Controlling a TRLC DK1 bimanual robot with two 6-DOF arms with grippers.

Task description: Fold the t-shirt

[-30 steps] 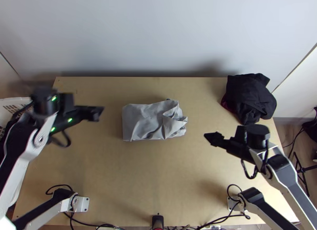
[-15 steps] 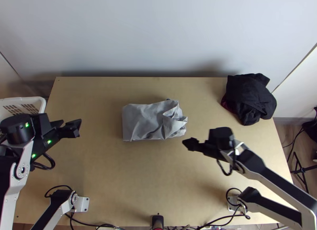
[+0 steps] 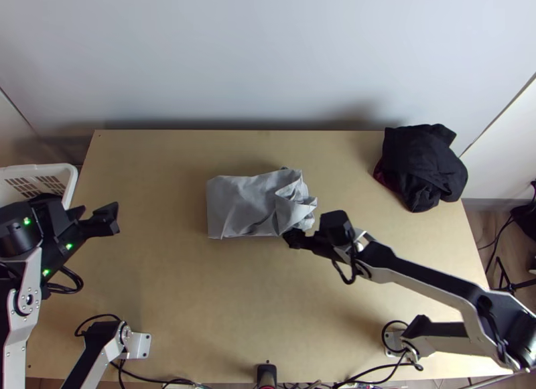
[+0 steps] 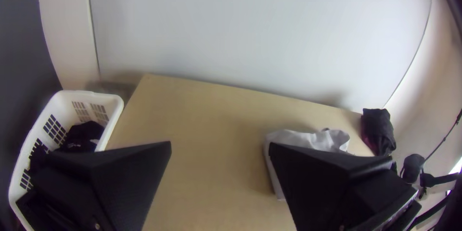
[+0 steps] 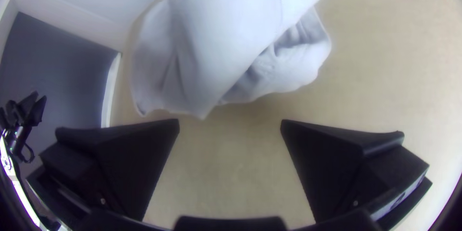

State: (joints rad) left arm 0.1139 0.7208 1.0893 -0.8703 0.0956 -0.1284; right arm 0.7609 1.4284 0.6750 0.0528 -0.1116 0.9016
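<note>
Right gripper (image 3: 293, 239) moved left to the grey t-shirt's (image 3: 244, 205) near right corner, its 2 fingers apart; left gripper (image 3: 99, 221) shifted left, by the table's (image 3: 181, 302) left side, 2 fingers also apart. T-shirt lay folded mid-table, right end bunched.

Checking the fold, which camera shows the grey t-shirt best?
The top view: nearly the whole grey t-shirt shows. Right wrist view: its rumpled end, cut off. Left wrist view: partly hidden behind the left pincer.
</note>
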